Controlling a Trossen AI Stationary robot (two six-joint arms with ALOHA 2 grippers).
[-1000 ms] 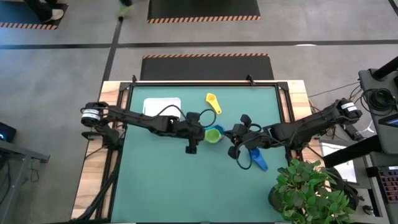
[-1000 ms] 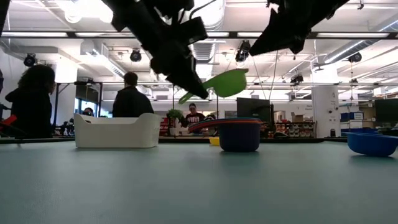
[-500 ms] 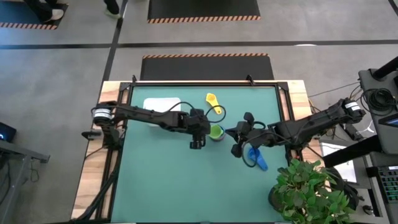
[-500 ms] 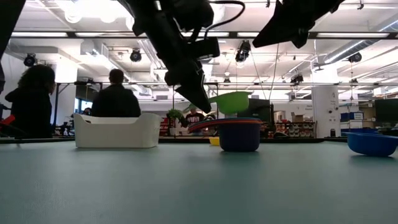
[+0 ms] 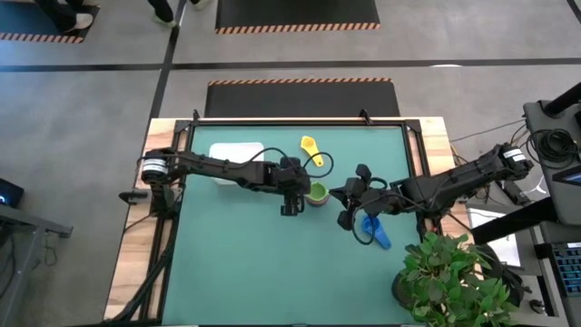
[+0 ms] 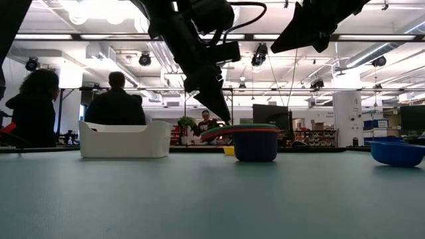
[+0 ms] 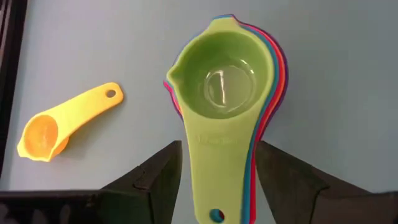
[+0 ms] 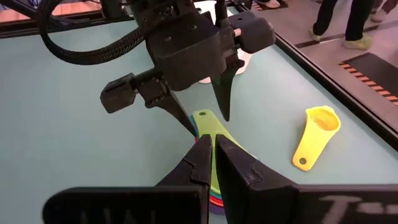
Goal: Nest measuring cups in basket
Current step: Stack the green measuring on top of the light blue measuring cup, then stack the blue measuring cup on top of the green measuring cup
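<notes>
Cups: you see the green cup [image 7: 225, 84] seated atop the nested stack [image 6: 255, 143] at mid-table, its handle running straight back between the left gripper's [image 7: 214, 180] fingers, which stand apart on either side without touching it. The yellow cup [image 7: 56, 129] lies just beside the stack; the basket [image 5: 235, 153] sits near, along the left arm. The right gripper [image 8: 210, 163], fingers together, hovers just beyond the stack.

We see two dark, slender jointed arms, each with a silver ringed motor housing at its outer end. The left gripper [image 8: 202, 102] hangs from a blocky black head with thin tapering fingers and braided black cable (looped above it). The right gripper [image 8: 214, 155] shows flat black fingers.
</notes>
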